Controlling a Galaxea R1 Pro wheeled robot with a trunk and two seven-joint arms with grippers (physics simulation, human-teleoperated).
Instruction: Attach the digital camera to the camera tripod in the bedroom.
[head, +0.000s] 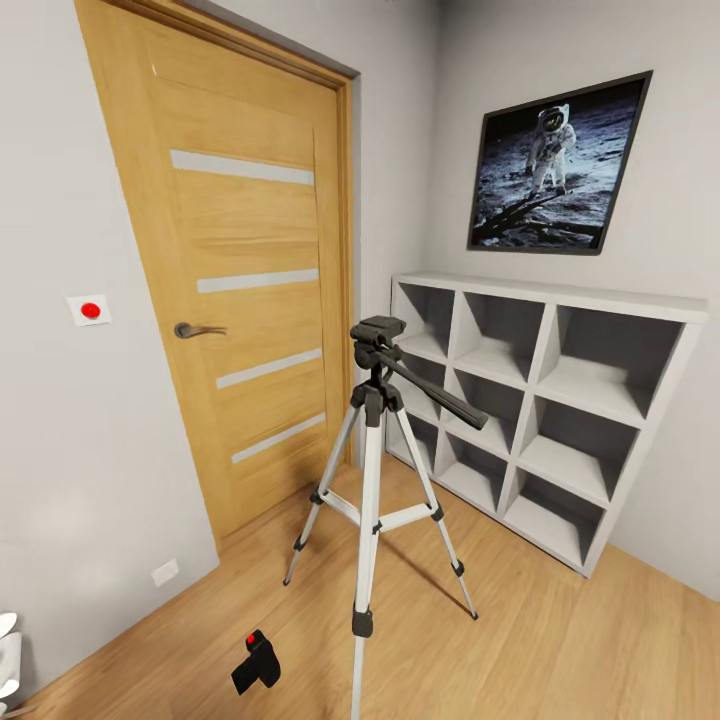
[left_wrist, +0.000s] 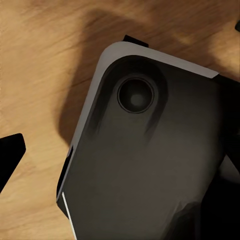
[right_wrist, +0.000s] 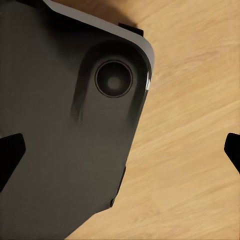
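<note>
Head view: camera tripod (head: 371, 470) and digital camera (head: 257, 663) on plank floor (head: 560, 640); hands' state unclear.

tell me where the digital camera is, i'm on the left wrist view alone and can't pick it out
Observer: The head view has it. The digital camera lies on the wood floor, red button up, close to the nearest foot of the camera tripod.
Operator: is the tripod up or fallen over
Observer: It stands upright on its three spread legs between the oak door and the white cube shelf, and its pan head is bare.
Operator: right gripper holding anything
Observer: No. In the right wrist view the right gripper is open, its fingertips wide apart with nothing gripped.
</note>
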